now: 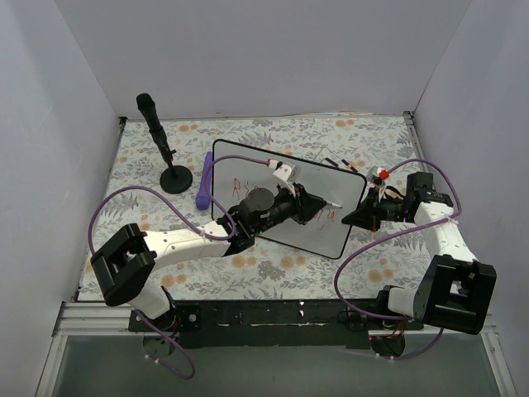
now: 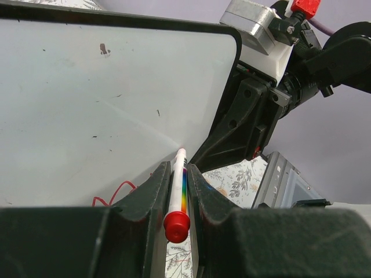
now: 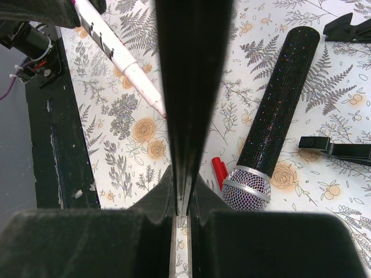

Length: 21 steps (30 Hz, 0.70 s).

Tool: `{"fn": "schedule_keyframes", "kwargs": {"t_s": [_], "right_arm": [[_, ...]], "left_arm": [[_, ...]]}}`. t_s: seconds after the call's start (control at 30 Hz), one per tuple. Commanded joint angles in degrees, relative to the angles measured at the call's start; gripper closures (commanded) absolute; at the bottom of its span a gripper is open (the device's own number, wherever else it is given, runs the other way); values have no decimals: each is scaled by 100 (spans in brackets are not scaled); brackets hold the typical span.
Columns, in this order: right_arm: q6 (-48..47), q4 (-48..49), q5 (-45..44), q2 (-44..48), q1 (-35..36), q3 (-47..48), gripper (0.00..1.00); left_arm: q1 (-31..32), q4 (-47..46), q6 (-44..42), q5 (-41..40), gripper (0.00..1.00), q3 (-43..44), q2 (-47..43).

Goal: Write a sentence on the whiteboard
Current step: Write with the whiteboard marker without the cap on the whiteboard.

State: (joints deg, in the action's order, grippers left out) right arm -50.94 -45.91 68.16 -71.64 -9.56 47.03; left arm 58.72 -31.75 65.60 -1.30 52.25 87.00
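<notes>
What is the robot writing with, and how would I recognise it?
Start at the large whiteboard in the middle of the flowered table. The left gripper holds a marker to its face. It is a slim white pen with a rainbow stripe and a red end, unlike the purple object beside the board.

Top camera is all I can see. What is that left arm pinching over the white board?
Observer: The left gripper is shut on a marker: white barrel, rainbow stripe, red end.
Visitor: Is it actually writing?
Observer: Its tip appears to meet the whiteboard, close to a red stroke of the sentence.
Visitor: And the other arm?
Observer: The right gripper clamps the whiteboard's edge between both fingers.
</notes>
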Motion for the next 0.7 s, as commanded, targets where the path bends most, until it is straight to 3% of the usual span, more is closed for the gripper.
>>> {"fn": "schedule_keyframes", "kwargs": {"t_s": [0.0,0.67], "right_arm": [[-145,47,-224,97,77,26,99],[-136,56,-233,80,77,17,99]], "left_arm": [[-115,-77,-144,-388,100,-22,-236],[-159,178,-180,-371,100,-356,-377]]}}
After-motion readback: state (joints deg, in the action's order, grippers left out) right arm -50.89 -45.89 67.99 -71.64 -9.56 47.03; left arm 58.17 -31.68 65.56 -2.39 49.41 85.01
